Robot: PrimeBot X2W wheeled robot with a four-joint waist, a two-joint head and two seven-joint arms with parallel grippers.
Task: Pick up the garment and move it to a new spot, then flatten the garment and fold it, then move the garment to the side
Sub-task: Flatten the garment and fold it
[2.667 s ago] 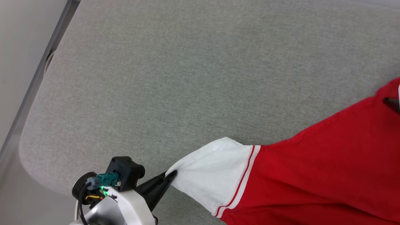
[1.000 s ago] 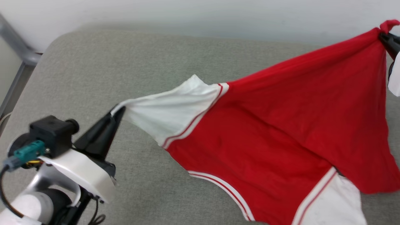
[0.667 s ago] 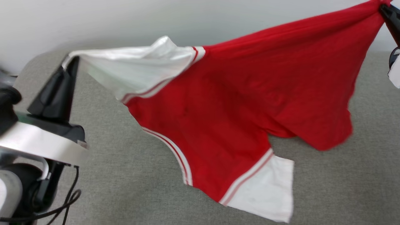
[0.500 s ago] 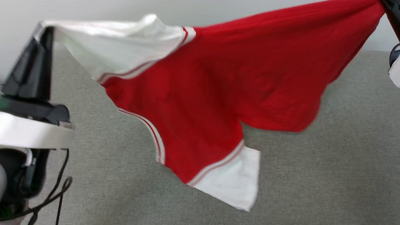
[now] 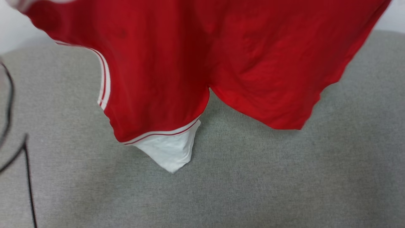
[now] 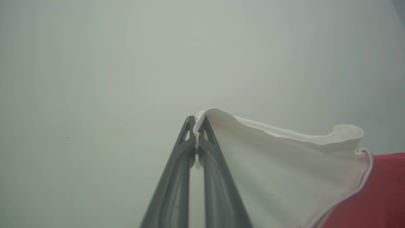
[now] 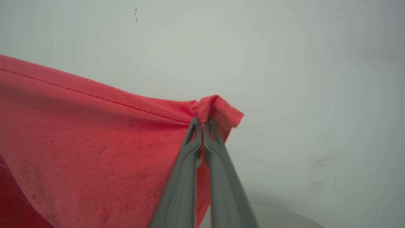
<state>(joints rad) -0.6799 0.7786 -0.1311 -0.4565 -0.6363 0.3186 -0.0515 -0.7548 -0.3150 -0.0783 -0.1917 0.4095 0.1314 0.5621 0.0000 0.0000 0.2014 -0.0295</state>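
Here, the garment [image 5: 177, 63] is held aloft and spread across the upper part of the head view, above the grey padded surface [image 5: 284, 183]. Its red body is seen hanging in 2 lobes. 1 lobe ends toward 6 o'clock in the hanging white sleeve [image 5: 169, 152], which is bordered by a red-and-white seam band. The other lobe ends in a plain red point toward 4 o'clock. More striped trim [image 5: 106, 82] is seen running down the cloth's edge toward 9 o'clock. The sleeve's tip is seen low over the surface; whether it touches cannot be told.

In the left wrist view, the left gripper [image 6: 196, 126] is clenched on the gripped white sleeve [image 6: 278, 164]. The edge is pinched between the tips of the 2 dark fingers, and the cloth trails away toward 4 o'clock, where red fabric begins.

In the right wrist view, the right gripper [image 7: 202, 122] is clamped on a bunched red corner of the garment, and the cloth is drawn away toward 9 o'clock.

A pale wall [image 6: 95, 63] is seen behind each gripper. A thin black cable [image 5: 28, 177] is seen at 8 o'clock in the head view, over the grey surface.
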